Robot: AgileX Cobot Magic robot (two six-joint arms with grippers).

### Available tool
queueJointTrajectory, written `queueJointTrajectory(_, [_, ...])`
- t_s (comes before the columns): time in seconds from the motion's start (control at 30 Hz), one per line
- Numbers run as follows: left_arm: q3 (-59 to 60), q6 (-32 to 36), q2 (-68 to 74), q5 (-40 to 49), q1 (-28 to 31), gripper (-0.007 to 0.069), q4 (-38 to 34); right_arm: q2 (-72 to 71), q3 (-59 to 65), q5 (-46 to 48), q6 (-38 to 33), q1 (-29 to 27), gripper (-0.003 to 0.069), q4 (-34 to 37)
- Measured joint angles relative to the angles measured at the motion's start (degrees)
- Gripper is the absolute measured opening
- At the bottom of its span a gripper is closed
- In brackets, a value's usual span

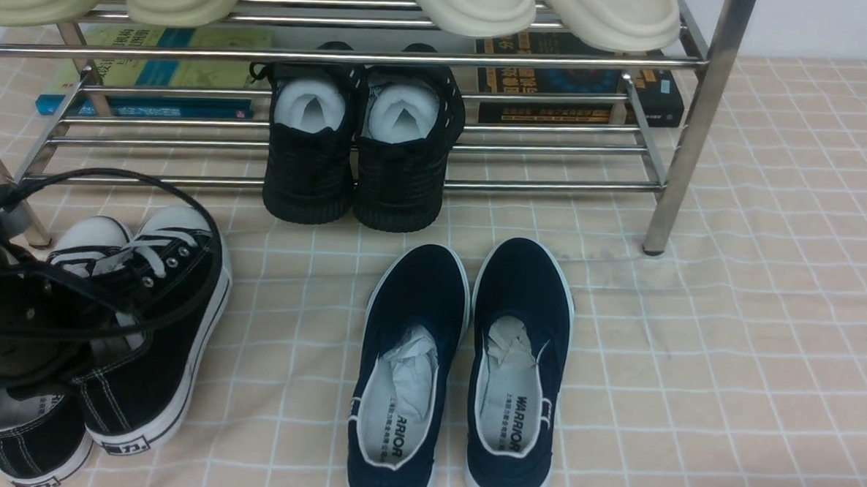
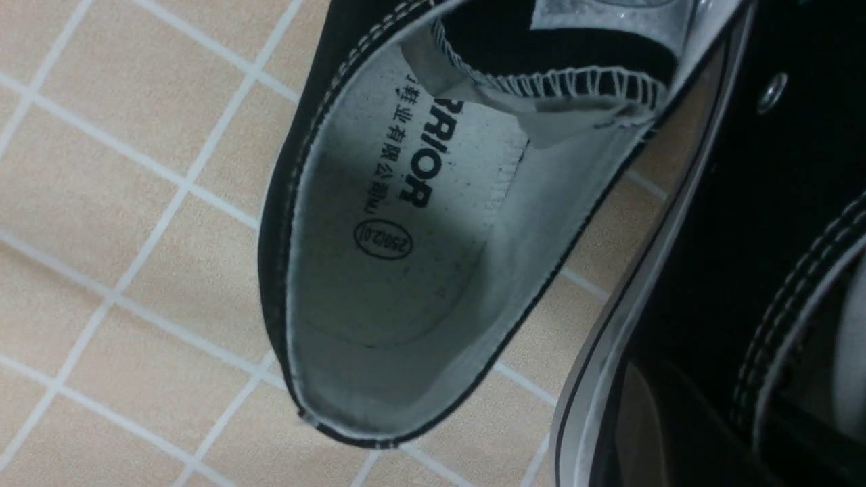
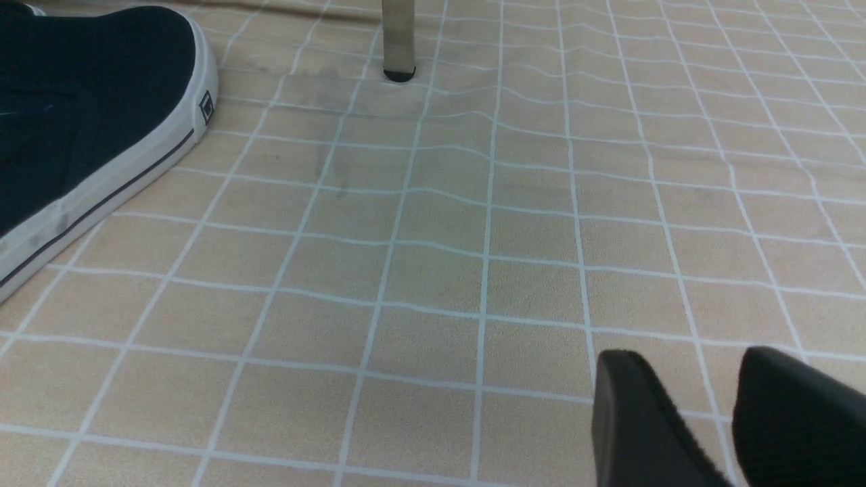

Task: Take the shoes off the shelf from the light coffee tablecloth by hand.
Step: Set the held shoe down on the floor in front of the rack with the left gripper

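Fingers of my left gripper [image 1: 41, 336] are closed. The gripper is a dark mass right against the inner side of the sneakers [image 1: 159, 327], and I cannot tell whether any canvas is pinched in it. Its wrist camera shows me those fingers dimly, and one sneaker's grey insole with printed lettering. Just beside that are the white sole edge and black side of the other sneaker. Fingers [image 3: 636, 426] of my right gripper [image 3: 690, 368] stand apart with bare cloth [image 3: 433, 270] showing in the gap. They hold nothing and hang low over the cloth.

Both sneakers are off the shelf [image 1: 339, 55]. They lie on the cloth at my front left, just in front of the shelf's left leg, toes toward the shelf. The one nearer the middle is tilted, its white sole turned outward; the other sits lower, its heel near the edge of my view.

Navy slip-ons [image 1: 464, 369] lie side by side on the cloth in front of the shelf's middle. My right wrist camera catches one slip-on's toe and a shelf leg beyond it. Black knit shoes [image 1: 357, 160] rest on the lower tier, heels over its front bar. Cream slippers [image 1: 473, 4] sit on the top tier
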Motion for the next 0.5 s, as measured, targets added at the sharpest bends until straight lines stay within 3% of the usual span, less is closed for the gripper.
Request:
queueJointTrajectory(0.37, [0.0,2.0,1.0,-0.4,0.0,0.0075,-0.5,0.0,0.0,0.0,0.0,0.0,0.0240,0.0])
queueJointTrajectory(0.5, [-0.7,5.4,1.0,0.0,0.0,0.0196,-2.8,0.0,0.0,0.0,0.0,0.0,0.0240,0.0])
